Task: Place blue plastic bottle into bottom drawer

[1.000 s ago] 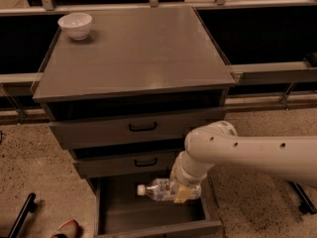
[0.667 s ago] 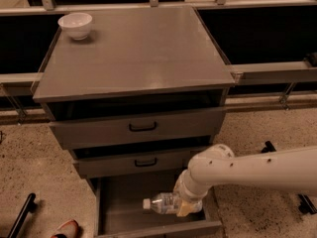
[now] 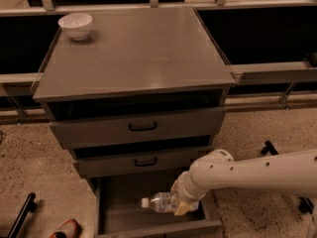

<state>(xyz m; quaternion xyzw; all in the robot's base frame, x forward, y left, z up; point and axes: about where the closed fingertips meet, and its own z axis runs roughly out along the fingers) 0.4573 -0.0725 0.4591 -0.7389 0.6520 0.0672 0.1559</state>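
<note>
The gripper (image 3: 184, 206) is down inside the open bottom drawer (image 3: 121, 214), near its right side. Its fingers squeeze the blue plastic bottle (image 3: 161, 202). The bottle lies on its side over the drawer, white cap pointing left. A white bowl (image 3: 75, 25) sits on the cabinet top (image 3: 138, 53), at the back left corner.

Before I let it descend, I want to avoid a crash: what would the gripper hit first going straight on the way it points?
Probably the floor of the bottom drawer. The gripper, holding the blue plastic bottle sideways, points down into that open drawer. How high it is above the floor is unclear.
</note>
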